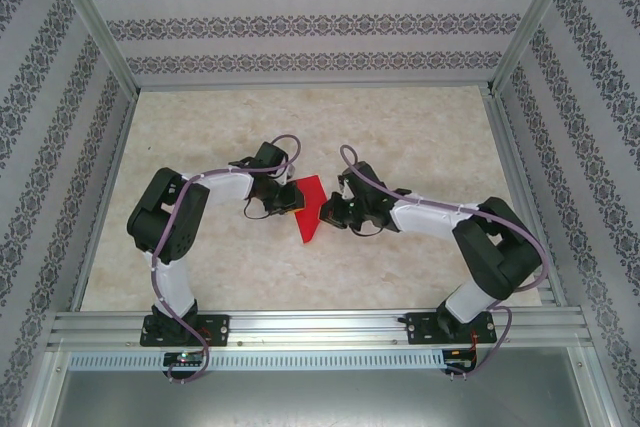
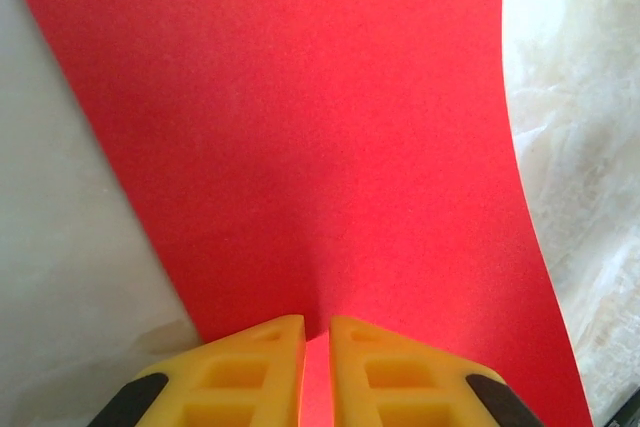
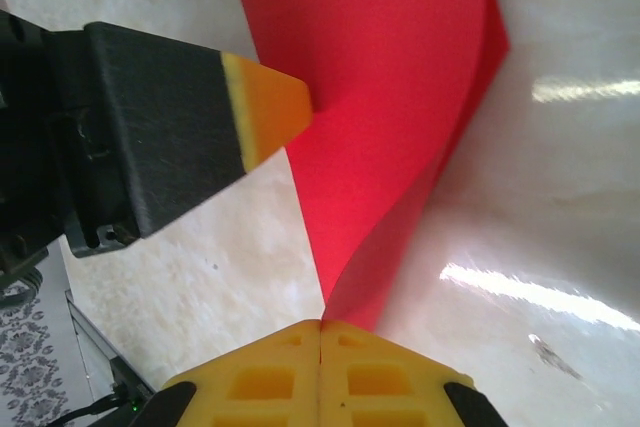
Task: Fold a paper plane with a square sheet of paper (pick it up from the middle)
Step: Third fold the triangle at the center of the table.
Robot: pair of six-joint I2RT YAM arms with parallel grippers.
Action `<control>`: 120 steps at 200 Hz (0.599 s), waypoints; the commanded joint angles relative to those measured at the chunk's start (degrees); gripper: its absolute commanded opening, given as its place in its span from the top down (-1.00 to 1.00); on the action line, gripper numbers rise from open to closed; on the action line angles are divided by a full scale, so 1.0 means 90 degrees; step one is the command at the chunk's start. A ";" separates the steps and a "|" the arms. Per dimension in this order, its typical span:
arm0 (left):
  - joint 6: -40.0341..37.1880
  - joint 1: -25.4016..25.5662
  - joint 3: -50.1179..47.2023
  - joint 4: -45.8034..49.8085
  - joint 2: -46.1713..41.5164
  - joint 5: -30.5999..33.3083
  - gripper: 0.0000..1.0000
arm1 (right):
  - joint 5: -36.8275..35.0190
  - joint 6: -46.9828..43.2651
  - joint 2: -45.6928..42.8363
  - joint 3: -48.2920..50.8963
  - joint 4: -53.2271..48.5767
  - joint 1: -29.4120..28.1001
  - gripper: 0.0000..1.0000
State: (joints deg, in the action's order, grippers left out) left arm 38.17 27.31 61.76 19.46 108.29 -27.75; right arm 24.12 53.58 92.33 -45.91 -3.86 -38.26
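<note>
The table (image 1: 420, 137) has a pale beige marbled top. Walls (image 1: 300, 17) papered in white with horizontal bands of dark floral pattern stand behind it and along both sides. Aluminium posts (image 1: 95, 22) rise at its far corners. An aluminium rail (image 1: 320, 327) runs along its near edge. Bright glare streaks (image 3: 585, 89) lie on its surface.

Bright, even, diffuse light; shadows faint and soft. Top view sharp. Right wrist view: white glare streaks on glossy table (image 3: 560, 197). Left wrist view: square sheet of paper (image 2: 320, 127) saturated red, slightly soft close up.
</note>
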 commanded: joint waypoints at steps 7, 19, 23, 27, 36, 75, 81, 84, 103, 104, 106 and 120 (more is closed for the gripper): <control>-0.0441 0.0072 0.0298 0.0119 0.0043 0.0140 0.67 | -0.0078 0.0196 0.0362 -0.0262 0.0428 -0.0110 0.91; -0.0509 0.0072 0.0365 0.0062 -0.0062 0.0159 0.66 | -0.0187 0.0235 0.0483 -0.0336 0.0466 -0.0144 0.91; -0.0511 0.0072 0.0374 0.0025 -0.0102 0.0165 0.66 | -0.0215 0.0271 0.0530 -0.0361 0.0482 -0.0157 0.91; -0.0512 0.0074 0.0374 -0.0019 -0.0150 0.0180 0.66 | -0.0220 0.0315 0.0586 -0.0381 0.0508 -0.0162 0.91; -0.0510 0.0071 0.0358 -0.0140 -0.0261 0.0214 0.66 | -0.0184 0.0423 0.0687 -0.0387 0.0663 -0.0166 0.91; -0.0567 0.0064 0.0343 -0.0204 -0.0378 0.0726 0.67 | -0.0361 0.0645 0.0866 -0.0402 0.0941 -0.0203 0.91; -0.0581 0.0061 0.0367 -0.0148 -0.0347 0.0826 0.67 | -0.0380 0.0657 0.0871 -0.0405 0.0959 -0.0199 0.91; -0.0593 0.0066 0.0367 -0.0124 -0.0324 0.0875 0.68 | -0.0389 0.0664 0.0876 -0.0403 0.0970 -0.0203 0.91; -0.0618 0.0062 0.0303 -0.0120 -0.0244 0.1074 0.69 | -0.0455 0.0703 0.0904 -0.0370 0.1049 -0.0208 0.91; -0.0618 0.0062 0.0300 -0.0126 -0.0240 0.1083 0.69 | -0.0454 0.0705 0.0908 -0.0369 0.1051 -0.0205 0.91; -0.0618 0.0061 0.0292 -0.0130 -0.0234 0.1091 0.69 | -0.0453 0.0711 0.0911 -0.0361 0.1080 -0.0203 0.91; -0.0589 0.0069 0.0288 -0.0112 -0.0128 0.1147 0.70 | -0.0519 0.0827 0.0902 -0.0249 0.1289 -0.0213 0.91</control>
State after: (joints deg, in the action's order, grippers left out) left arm 34.30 27.46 63.83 19.14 106.30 -20.47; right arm 21.80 59.05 99.66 -48.05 3.33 -39.66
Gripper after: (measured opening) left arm 0.153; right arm 0.045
